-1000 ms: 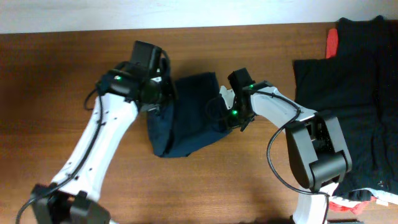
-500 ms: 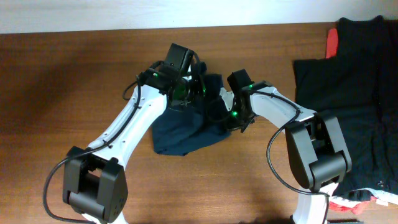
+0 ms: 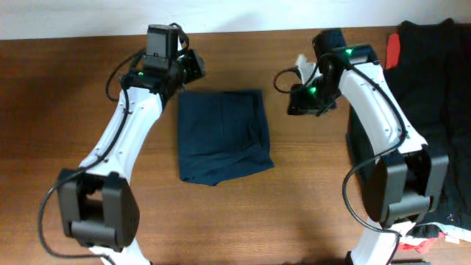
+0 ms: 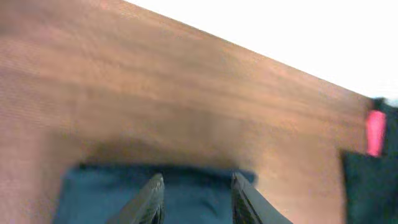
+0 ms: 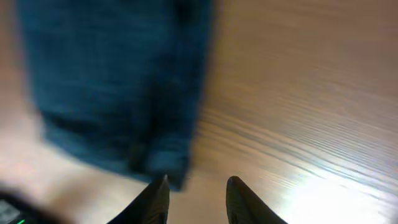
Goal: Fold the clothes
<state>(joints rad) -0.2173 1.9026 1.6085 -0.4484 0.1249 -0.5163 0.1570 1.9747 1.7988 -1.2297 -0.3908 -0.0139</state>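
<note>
On the bench (image 3: 66, 132), the navy shorts (image 3: 223, 136) are laid folded flat; the left hand (image 4: 198, 182) and right hand (image 5: 198, 182) are held spread apart, empty, clear of them, presumably so the fold is spared.

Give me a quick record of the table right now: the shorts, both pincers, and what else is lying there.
shorts: navy, folded into a rough rectangle, flat on the table
left pincer: open, empty, at the shorts' far edge
right pincer: open, empty, over bare table beside the shorts
other: black garments, red cloth, far right
</note>
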